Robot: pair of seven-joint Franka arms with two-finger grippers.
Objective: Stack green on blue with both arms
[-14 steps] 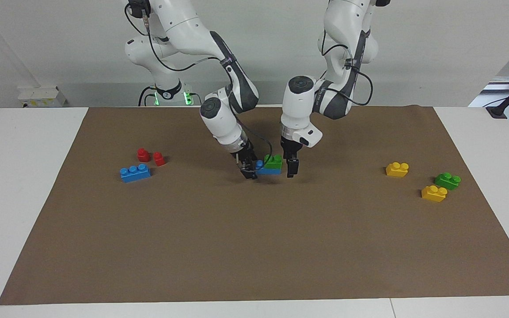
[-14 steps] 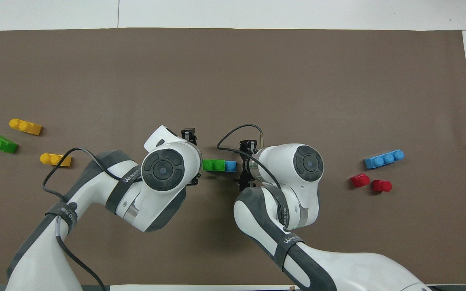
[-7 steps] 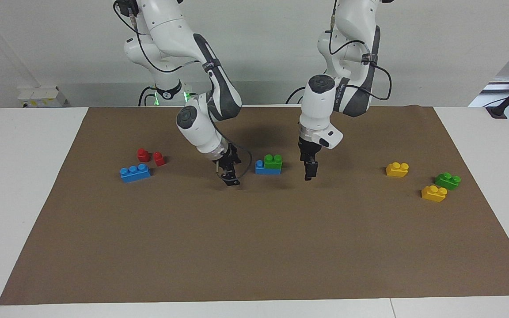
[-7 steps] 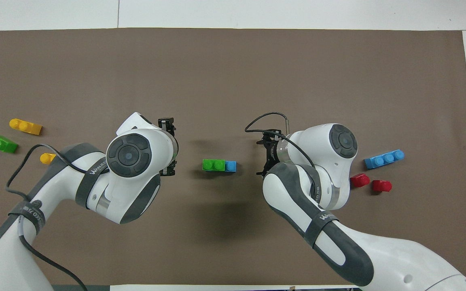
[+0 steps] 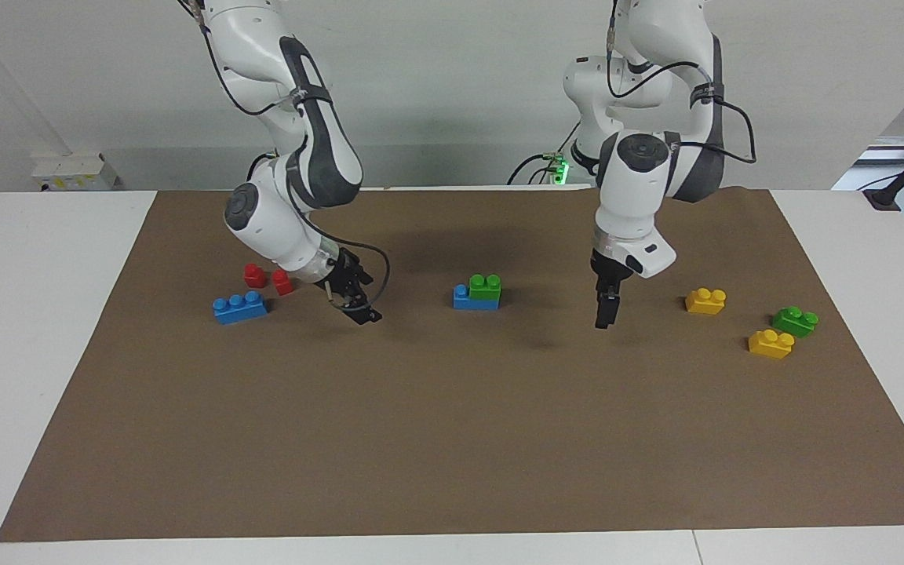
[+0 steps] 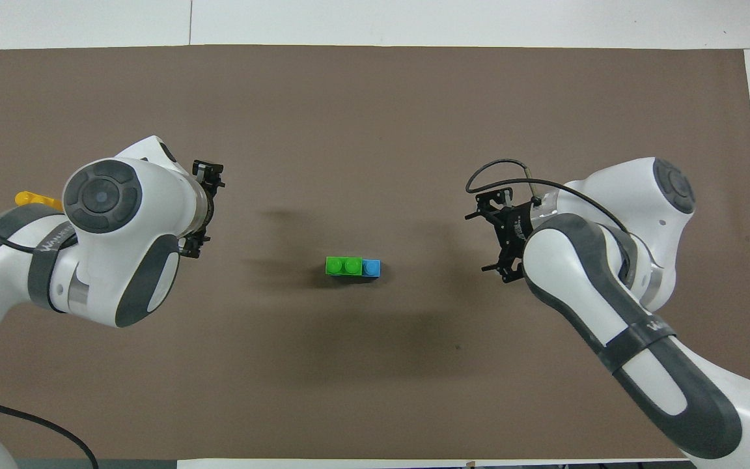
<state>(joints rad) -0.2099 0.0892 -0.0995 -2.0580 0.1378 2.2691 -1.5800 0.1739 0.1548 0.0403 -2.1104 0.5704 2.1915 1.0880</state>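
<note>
We see the green brick (image 5: 486, 286) sitting on the blue brick (image 5: 464, 299) at mid bench, same as before. Left gripper (image 5: 603, 312) & right gripper (image 5: 361, 304) have pulled farther apart, fingers wide, holding nothing.

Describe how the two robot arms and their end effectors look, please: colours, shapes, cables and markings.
Both arms, the left arm and the right arm, have glossy white rounded shells with dark grey joint bands and round grey joint caps. Black cables loop outside each. White lettering marks the grey bands. The left end effector and right end effector are small, black and two-fingered.
</note>
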